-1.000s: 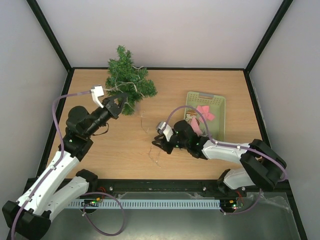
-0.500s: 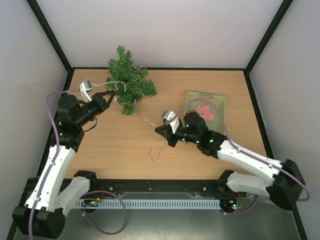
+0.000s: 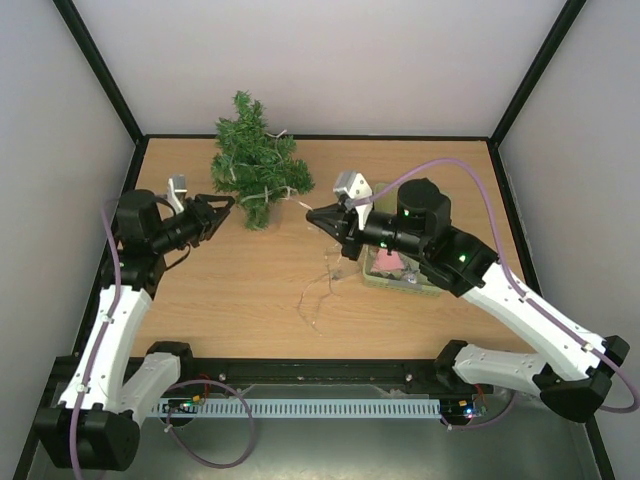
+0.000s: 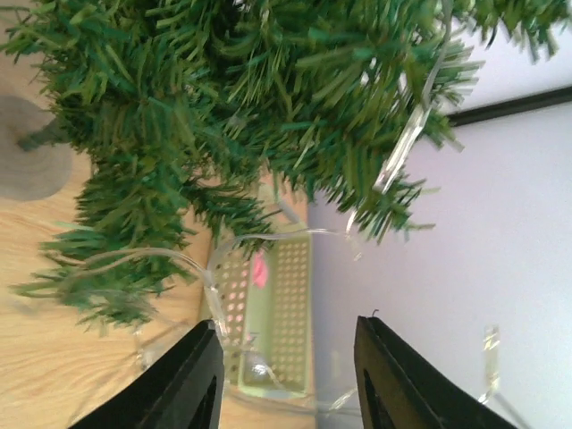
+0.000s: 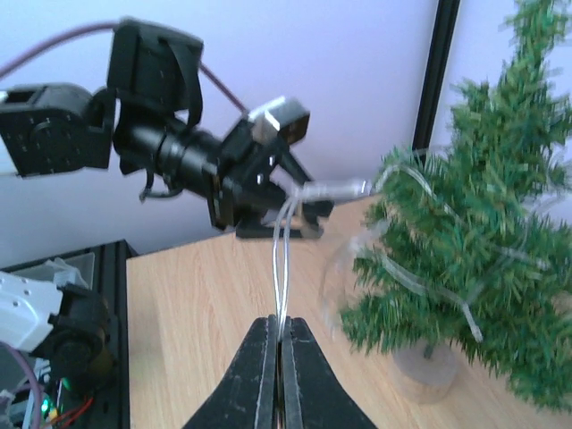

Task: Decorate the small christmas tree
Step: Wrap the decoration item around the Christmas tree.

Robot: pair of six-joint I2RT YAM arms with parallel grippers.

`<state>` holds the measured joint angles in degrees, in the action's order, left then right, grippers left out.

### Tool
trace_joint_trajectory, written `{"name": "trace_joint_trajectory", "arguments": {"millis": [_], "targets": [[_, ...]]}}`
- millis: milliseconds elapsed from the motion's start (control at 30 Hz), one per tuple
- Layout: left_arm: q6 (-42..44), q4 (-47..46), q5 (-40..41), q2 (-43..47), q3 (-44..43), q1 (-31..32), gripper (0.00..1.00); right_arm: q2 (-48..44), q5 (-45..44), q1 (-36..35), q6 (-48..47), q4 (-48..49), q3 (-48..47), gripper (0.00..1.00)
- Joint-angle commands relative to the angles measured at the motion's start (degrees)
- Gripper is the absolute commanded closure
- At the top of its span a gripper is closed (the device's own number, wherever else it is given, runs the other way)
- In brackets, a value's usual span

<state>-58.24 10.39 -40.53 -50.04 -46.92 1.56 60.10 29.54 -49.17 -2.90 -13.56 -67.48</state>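
Slack of light string (image 3: pixel 318 292) loose mid-counter. R gripper (image 5: pixel 279 344) pinched on string; L gripper (image 3: pixel 222 207) spread open just beside small christmas tree (image 3: pixel 255 170) at far edge, left of ctr. Draping step; next prob. loop string round branches.

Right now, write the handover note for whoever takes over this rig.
Left gripper: open, empty, fingers pointing at the lower branches of the small christmas tree.
Right gripper: shut on the clear light string, raised just right of the tree.
The tree stands upright at the table's far left. The pale green basket, holding a pink item, sits partly hidden below the right arm.
Done: part of the string is looped over the branches.
Left: wind on the slack trailing on the table. The pink item is not yet on the tree.
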Motion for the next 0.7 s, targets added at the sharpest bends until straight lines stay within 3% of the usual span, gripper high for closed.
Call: {"name": "trace_joint_trajectory", "arguments": {"millis": [0,67,233,433,667], "targets": [[4.4,6.4,-1.2,2.8,1.3,-0.3,0.53,2.6,1.9,-0.4,-2.1,-2.7,-7.6,0.98],[6.8,8.0,-0.6,4.8,3.1,-0.3,0.47,3.9,1.8,-0.4,-2.5,-2.7,-9.4,0.98],[16.0,9.7,4.6,10.2,3.0,0.4,0.45,5.5,3.2,-0.4,-2.0,-1.9,-11.5,0.98],[26.4,-3.5,5.3,15.3,2.4,6.0,0.45,6.8,6.4,-0.4,-0.7,-0.1,-13.3,0.98],[30.9,-12.5,8.5,13.7,5.4,14.4,0.46,7.8,8.7,-0.4,0.8,3.3,-16.6,0.98]]}}
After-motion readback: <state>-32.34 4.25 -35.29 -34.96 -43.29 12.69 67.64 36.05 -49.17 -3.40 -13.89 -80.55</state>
